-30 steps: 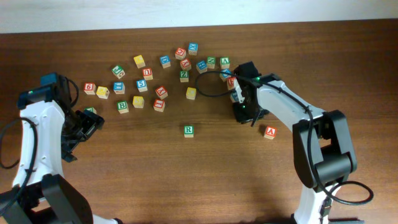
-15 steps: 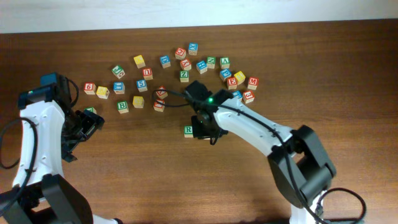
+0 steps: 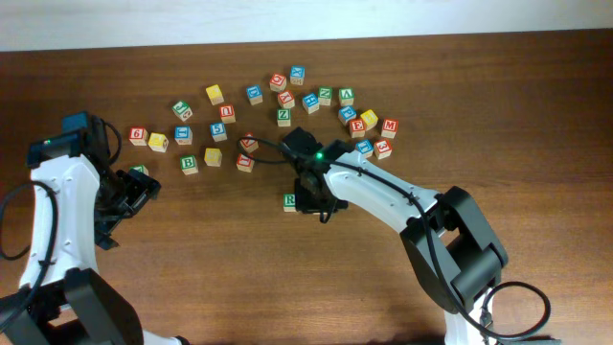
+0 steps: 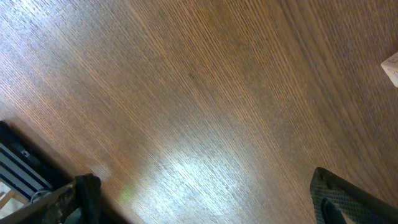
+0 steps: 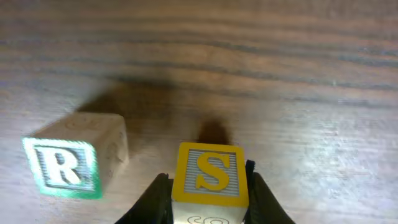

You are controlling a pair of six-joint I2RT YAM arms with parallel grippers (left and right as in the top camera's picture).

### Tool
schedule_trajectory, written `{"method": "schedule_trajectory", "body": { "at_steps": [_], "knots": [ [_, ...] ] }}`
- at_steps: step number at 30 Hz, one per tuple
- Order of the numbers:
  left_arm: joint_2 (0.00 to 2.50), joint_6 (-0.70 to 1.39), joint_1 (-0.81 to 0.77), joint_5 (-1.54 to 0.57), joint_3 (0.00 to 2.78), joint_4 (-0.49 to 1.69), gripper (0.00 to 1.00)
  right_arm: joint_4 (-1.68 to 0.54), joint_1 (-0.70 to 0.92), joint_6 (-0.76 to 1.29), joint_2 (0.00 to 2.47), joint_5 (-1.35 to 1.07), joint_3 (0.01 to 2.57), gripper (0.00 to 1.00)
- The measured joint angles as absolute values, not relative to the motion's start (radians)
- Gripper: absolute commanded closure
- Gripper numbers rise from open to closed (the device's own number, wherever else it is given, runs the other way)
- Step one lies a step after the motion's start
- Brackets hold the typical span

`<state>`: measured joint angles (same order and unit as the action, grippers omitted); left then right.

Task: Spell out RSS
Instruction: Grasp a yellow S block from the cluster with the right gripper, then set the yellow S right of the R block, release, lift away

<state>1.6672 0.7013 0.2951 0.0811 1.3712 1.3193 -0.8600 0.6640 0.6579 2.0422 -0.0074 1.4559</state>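
Two claws hang over the counter [image 3: 192, 278]. The left claw [image 4: 205, 193] is spread wide above the wood, gripping nothing. The green R block [image 5: 62, 167] sits just left of the right claw [image 5: 208, 194], which pinches the yellow S block [image 5: 213, 169] between its fingers.

You have the right gripper [image 3: 311, 199] at mid-table, just to the right of the green R block [image 3: 290, 201]. Your left gripper [image 3: 139, 189] sits well apart near the left edge. The other letter blocks [image 3: 227, 112] lie scattered across the far side of the wooden table [image 3: 287, 287].
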Motion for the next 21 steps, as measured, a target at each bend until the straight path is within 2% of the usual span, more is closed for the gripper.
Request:
{"method": "schedule_trajectory", "body": {
  "at_steps": [7, 15, 16, 21],
  "knots": [
    [1.667, 0.701, 0.295, 0.081, 1.371, 1.32, 0.01, -0.67, 0.664, 0.646, 2.049, 0.109, 1.456, 0.79],
    [1.667, 0.701, 0.295, 0.081, 1.371, 1.319, 0.01, -0.661, 0.686, 0.642, 2.048, 0.174, 1.422, 0.78],
    [1.667, 0.701, 0.295, 0.081, 1.371, 1.319, 0.01, -0.661, 0.691, 0.643, 2.048, 0.179, 1.421, 0.75],
    [1.667, 0.701, 0.295, 0.081, 1.371, 1.319, 0.01, -0.691, 0.712, 0.639, 2.049, 0.104, 1.393, 0.71]
  ]
}}
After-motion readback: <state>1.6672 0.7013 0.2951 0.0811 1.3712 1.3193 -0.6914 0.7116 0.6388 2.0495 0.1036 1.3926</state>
